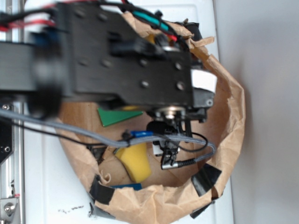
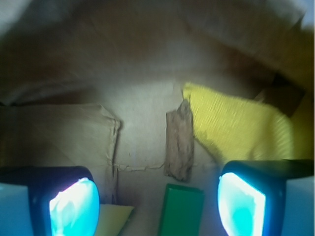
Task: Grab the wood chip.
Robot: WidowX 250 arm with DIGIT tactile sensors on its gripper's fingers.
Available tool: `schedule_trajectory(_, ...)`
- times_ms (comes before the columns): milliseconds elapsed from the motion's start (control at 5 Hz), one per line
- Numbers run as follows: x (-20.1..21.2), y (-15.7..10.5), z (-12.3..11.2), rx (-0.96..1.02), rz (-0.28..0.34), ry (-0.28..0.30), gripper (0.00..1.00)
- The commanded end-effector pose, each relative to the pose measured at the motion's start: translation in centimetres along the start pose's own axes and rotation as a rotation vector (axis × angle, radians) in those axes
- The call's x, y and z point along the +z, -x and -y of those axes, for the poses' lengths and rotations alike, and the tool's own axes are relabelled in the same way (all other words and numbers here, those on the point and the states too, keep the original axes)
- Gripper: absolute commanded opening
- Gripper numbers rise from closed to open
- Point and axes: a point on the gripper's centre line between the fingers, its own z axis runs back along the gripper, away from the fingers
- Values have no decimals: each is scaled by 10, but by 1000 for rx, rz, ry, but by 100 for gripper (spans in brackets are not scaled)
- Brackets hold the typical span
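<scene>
In the wrist view the wood chip (image 2: 179,142) is a small brown rough piece lying flat on the paper floor. It lies ahead of my gripper (image 2: 157,206), a little right of centre. The gripper is open, its two glowing pads (image 2: 74,206) wide apart with nothing held. A green block (image 2: 181,211) lies on the floor between the fingers, just short of the chip. A yellow sponge (image 2: 236,128) touches the chip's right side. In the exterior view my gripper (image 1: 169,156) hangs low inside the paper-lined bowl (image 1: 229,107), and the arm hides the chip.
The crumpled brown paper walls rise all round, with black tape patches (image 1: 205,179) on the rim. A yellow sponge (image 1: 135,161) and a green piece (image 1: 114,116) lie inside. A grey cable (image 1: 70,128) crosses the bowl. A paper fold (image 2: 110,142) lies left of the chip.
</scene>
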Motion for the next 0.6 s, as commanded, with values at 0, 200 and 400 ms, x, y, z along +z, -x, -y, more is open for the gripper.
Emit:
schedule_trajectory(0,-24,-10,-21,-34,75,50,100)
schedule_trajectory(200,-33,-4,-29,-35,111,47,100)
schedule_trajectory(400,-42,-4,-32,-57,132,52,100)
